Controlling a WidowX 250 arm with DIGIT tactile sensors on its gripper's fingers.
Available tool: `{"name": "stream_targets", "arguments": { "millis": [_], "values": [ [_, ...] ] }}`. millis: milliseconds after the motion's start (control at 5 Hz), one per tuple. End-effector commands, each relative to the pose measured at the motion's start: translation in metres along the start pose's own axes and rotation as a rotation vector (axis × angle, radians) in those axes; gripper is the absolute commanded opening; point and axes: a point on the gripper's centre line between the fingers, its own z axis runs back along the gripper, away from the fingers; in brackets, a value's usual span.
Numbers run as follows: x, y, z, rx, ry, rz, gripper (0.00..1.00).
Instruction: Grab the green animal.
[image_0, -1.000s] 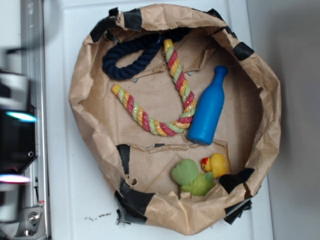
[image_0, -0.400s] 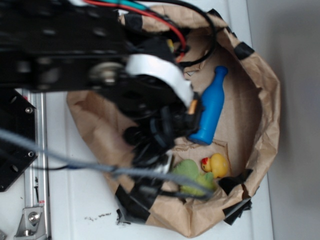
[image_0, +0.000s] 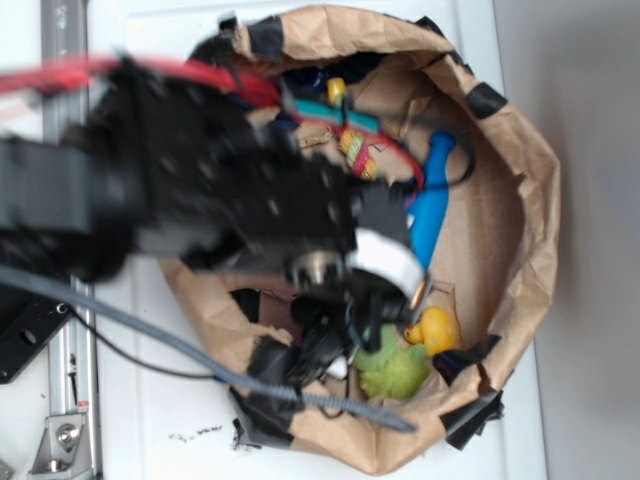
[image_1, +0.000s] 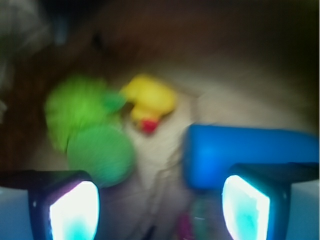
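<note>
The green animal (image_0: 392, 368) is a lumpy light-green soft toy lying at the near edge of the crumpled brown paper bag (image_0: 530, 200), touching the yellow duck (image_0: 437, 328). My gripper (image_0: 345, 335) hangs just left of the toy, blurred by motion. In the wrist view the gripper (image_1: 160, 207) is open with nothing between its glowing fingers (image_1: 72, 205). The green animal (image_1: 90, 130) lies ahead and left of the gap, above the left finger.
A blue bottle (image_0: 432, 215) (image_1: 235, 150) lies right of the arm, close to the right finger. The yellow duck (image_1: 147, 102) sits beyond the toy. The striped rope (image_0: 355, 150) is mostly hidden under the arm. The bag's raised taped wall (image_0: 275, 395) rings everything.
The arm swung in from the left over the bag and moved down and right toward the green animal. The toys have not shifted.
</note>
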Motion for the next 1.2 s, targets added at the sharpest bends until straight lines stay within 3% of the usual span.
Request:
{"name": "stream_targets", "arguments": {
  "millis": [0, 400, 600, 800, 1000],
  "values": [
    [0.010, -0.047, 0.007, -0.109, -0.026, -0.122, 1.00],
    [0.034, -0.069, -0.011, -0.212, -0.116, -0.296, 1.00],
    [0.048, -0.073, -0.015, -0.226, -0.098, -0.290, 0.66],
    [0.046, -0.066, -0.014, -0.184, -0.071, -0.229, 0.00],
    [0.032, -0.043, 0.004, -0.087, -0.051, -0.142, 0.00]
  ]
}}
